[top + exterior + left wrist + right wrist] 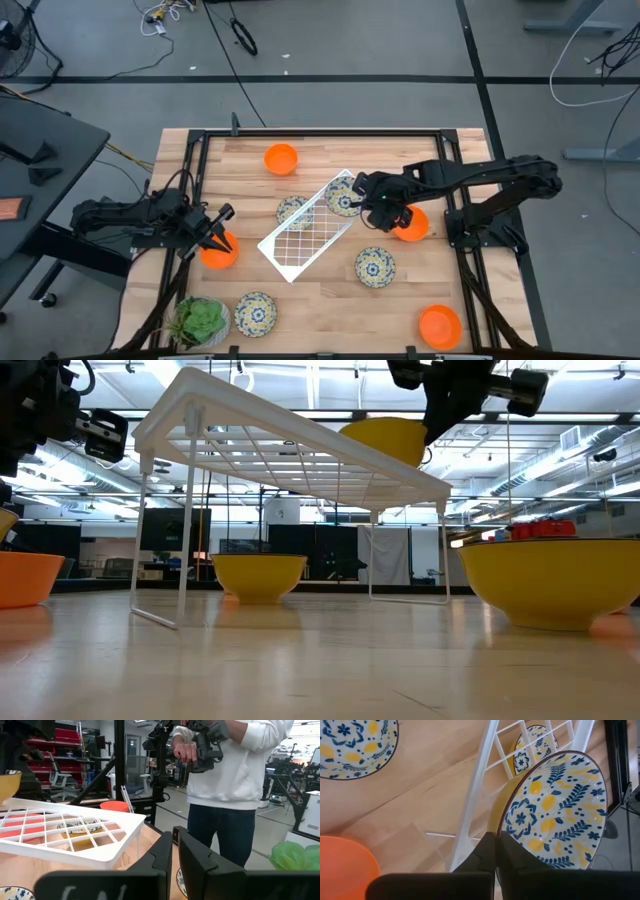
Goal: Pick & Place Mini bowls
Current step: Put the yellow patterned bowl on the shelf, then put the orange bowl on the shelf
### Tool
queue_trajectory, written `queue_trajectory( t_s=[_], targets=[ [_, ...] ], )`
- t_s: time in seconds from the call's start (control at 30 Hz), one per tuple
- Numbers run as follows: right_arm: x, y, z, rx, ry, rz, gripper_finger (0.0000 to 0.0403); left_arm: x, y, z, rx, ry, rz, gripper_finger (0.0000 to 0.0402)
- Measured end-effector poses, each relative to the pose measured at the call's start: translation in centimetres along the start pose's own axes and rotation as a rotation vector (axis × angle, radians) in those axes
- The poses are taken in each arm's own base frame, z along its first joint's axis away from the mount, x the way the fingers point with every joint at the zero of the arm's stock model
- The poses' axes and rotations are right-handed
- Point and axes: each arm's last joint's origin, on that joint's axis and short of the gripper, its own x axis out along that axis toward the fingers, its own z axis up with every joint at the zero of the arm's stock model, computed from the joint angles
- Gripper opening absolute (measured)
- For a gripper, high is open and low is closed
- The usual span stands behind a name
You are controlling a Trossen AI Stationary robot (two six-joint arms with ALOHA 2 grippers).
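My right gripper is shut on a white bowl with a blue-and-yellow floral pattern at the far right end of the white wire rack. In the low view that bowl shows its yellow underside at the rack top. My left gripper hangs shut and holds nothing, above an orange bowl near the table's left edge. Another floral bowl stands under the rack. My right gripper pinches the floral bowl's rim, one finger on the patterned inside and one on the yellow outer wall. The fingers come from above, slanting in from the table's right. The bowl's base is level with the rack's grid top; whether it rests there I cannot tell.
More floral bowls stand at the middle right and near the front left. Orange bowls stand at the far side, beside the right arm and at the front right. A potted plant fills the near left corner. A person stands at the table's near side.
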Motion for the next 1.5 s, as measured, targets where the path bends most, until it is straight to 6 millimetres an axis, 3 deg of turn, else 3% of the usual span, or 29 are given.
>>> queue_trajectory(
  t_s=[0.23,0.53,0.83,1.2,1.5],
  targets=[
    [0.1,0.0,0.0,0.028,0.001,0.000,0.0003,0.0,0.0,0.0,0.000,0.001,0.001,0.0037],
    [0.1,-0.1,0.0,0.052,0.005,-0.005,0.0052,0.0,0.0,0.0,0.000,0.000,0.000,0.0037],
    [0.0,-0.1,0.0,0.060,0.001,-0.011,0.0075,0.0,0.0,0.0,0.000,0.001,0.000,0.0037],
    [-3.3,0.5,-1.1,0.272,0.066,-0.141,0.0110,0.0,0.0,0.0,0.000,0.000,0.000,0.0037],
    [-5.1,2.6,-2.5,0.465,0.157,-0.058,0.0130,0.0,0.0,0.0,0.000,0.001,0.000,0.0037]
  ],
)
